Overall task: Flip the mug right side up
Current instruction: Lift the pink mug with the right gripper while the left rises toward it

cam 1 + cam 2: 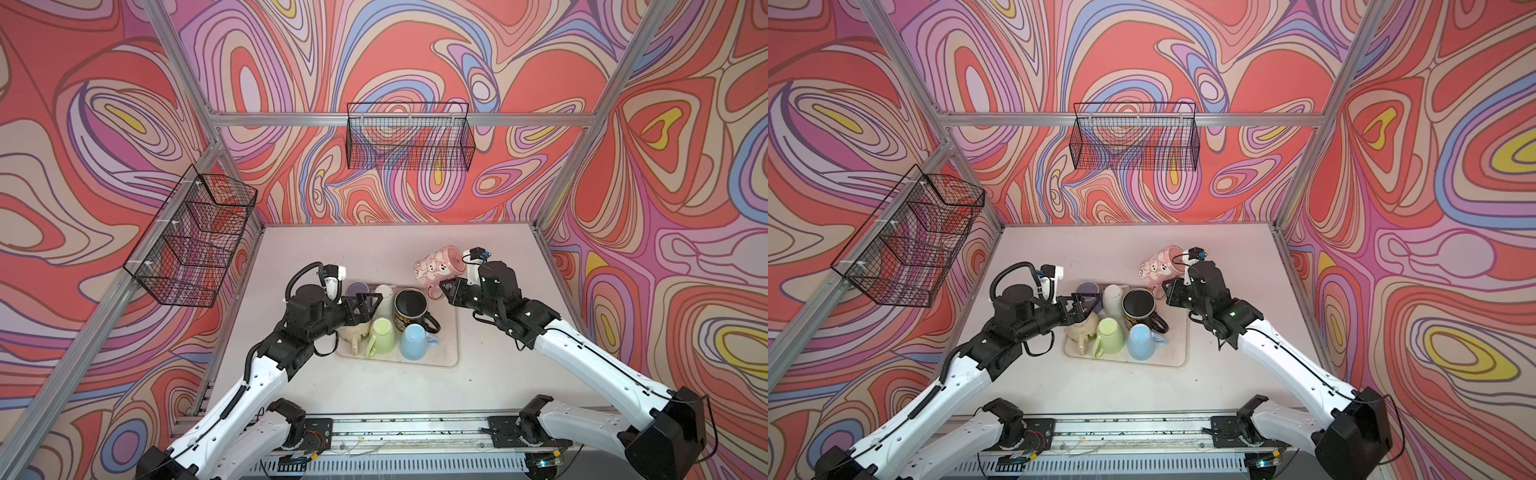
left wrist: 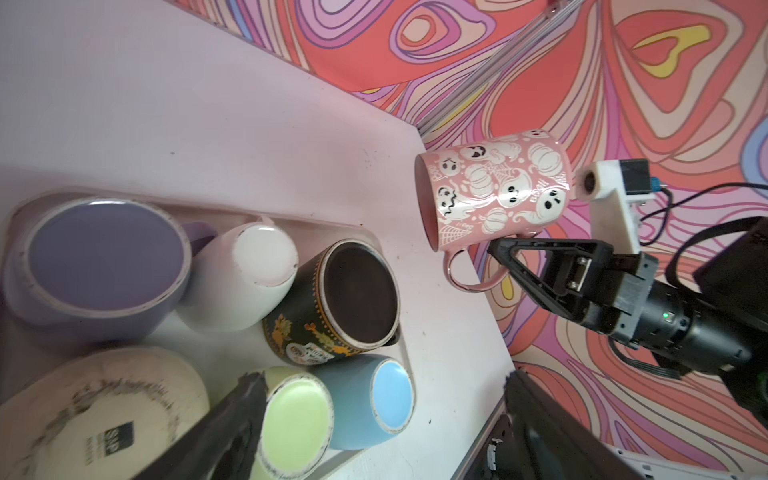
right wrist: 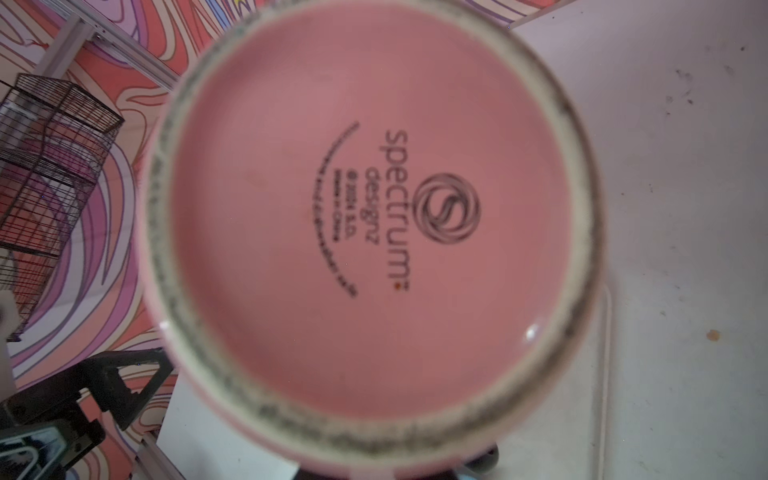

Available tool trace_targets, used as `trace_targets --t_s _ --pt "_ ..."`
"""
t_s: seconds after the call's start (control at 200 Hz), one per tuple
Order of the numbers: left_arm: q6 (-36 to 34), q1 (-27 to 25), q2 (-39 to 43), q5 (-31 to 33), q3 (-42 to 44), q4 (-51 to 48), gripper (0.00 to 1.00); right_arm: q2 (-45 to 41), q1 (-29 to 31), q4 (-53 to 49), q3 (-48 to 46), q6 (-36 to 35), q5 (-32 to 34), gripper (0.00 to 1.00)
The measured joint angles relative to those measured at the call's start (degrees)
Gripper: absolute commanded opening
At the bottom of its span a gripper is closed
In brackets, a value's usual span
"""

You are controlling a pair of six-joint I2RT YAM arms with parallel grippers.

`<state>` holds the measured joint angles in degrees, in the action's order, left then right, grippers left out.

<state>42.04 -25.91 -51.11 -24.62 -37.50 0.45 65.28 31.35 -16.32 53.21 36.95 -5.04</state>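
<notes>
The pink mug [image 1: 438,266] [image 1: 1162,266] with white ghost and pumpkin prints hangs on its side above the table, behind the tray's far right corner. Its mouth faces left and its handle points down. My right gripper [image 1: 444,288] [image 1: 1168,291] [image 2: 500,249] is shut on that handle. The mug [image 2: 494,195] shows clear of the table in the left wrist view. Its pink base [image 3: 374,208] fills the right wrist view and hides the jaws. My left gripper [image 1: 370,305] [image 1: 1084,305] [image 2: 382,380] stands open over the tray's mugs, holding nothing.
A clear tray [image 1: 444,332] [image 1: 1177,345] holds several mugs: purple [image 1: 357,288], white [image 1: 384,297], green [image 1: 381,334], blue [image 1: 415,340] and cream [image 1: 353,332] ones upside down, a black one [image 1: 411,307] too. Wire baskets hang on the back wall [image 1: 409,137] and the left wall [image 1: 195,241].
</notes>
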Motion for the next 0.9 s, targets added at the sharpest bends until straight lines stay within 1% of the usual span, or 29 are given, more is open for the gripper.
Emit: trace_targets --t_s 0.14,0.285,0.421,0.651,0.741,0.901 --pt "2.62 0.0 -3.52 -4.37 0.07 8.24 0.77 1.16 -2.47 4.04 1.01 1.4 -5.42 0.0" --pt "6.51 0.0 -7.96 -8.79 0.11 18.6 0.68 3.67 -5.51 9.22 2.32 4.44 -12.2 0.0" --pt "9.14 0.0 -11.87 -11.04 0.09 25.97 0.62 5.97 -8.07 13.77 3.15 7.61 -17.03 0.0" --pt "13.05 -0.04 -20.35 -13.81 -2.47 36.02 0.61 9.97 -10.69 20.87 5.35 12.33 -24.15 0.0" --pt "14.82 -0.33 -23.96 -14.75 -4.57 40.04 0.61 11.61 -11.23 23.54 6.34 14.08 -26.84 0.0" --pt "16.76 -1.07 -29.53 -16.87 -9.2 44.13 0.63 15.52 -11.58 26.86 9.09 16.28 -30.47 0.0"
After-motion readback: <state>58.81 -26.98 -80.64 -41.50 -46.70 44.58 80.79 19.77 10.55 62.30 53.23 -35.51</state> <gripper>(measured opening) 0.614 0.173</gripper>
